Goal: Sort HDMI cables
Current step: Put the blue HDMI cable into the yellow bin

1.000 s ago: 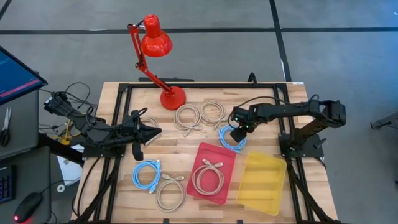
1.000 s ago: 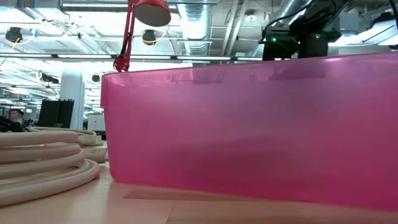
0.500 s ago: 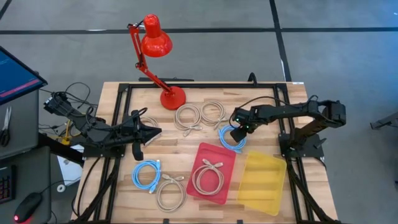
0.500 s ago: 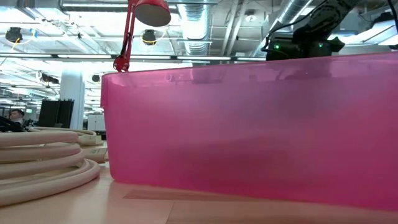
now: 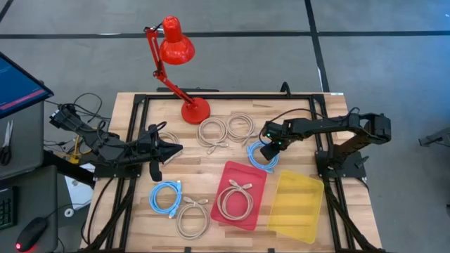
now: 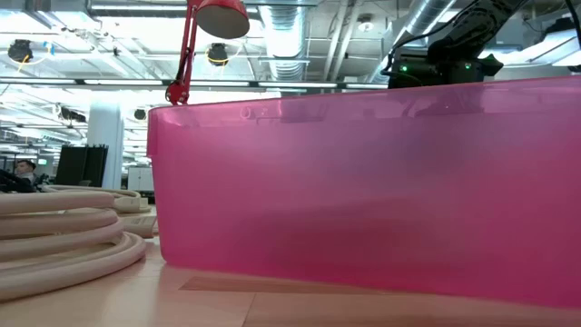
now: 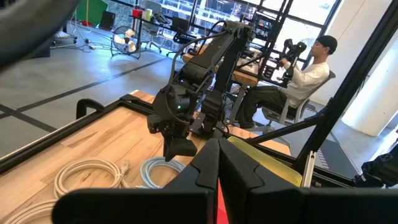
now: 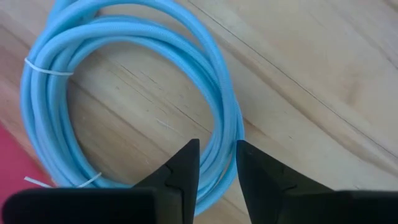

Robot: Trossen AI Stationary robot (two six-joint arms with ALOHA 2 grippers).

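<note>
My right gripper [image 5: 268,150] stands over a light blue HDMI coil [image 5: 256,159] lying flat on the wood beside the pink tray [image 5: 257,176], and it is closing on the coil's side. My left gripper [image 5: 173,149] is shut and waits at the table's left. A second blue coil [image 5: 165,195] and a beige coil [image 5: 191,216] lie near the front. Two beige coils [image 5: 213,131] [image 5: 241,126] lie by the lamp base. One beige coil [image 5: 234,199] lies inside the pink tray. My right gripper [image 8: 217,158] comes from above, pointing down, with its two fingers [image 8: 185,167] across the blue coil's outer side [image 8: 219,144]. Several strands of the coil run between the fingers. The coil [image 8: 214,62] lies flat on the table.
An empty yellow tray [image 5: 295,207] sits right of the pink tray. The red desk lamp [image 5: 176,49] stands at the far edge on its base [image 5: 195,110]. The black frame rails [image 5: 137,140] border the table. A person [image 7: 305,74] sits beyond the table. The pink tray wall [image 6: 363,200] fills the low view.
My right arm has come down a little and tipped over the blue coil, and its gripper has been closing. The coil has stayed flat where it was.
</note>
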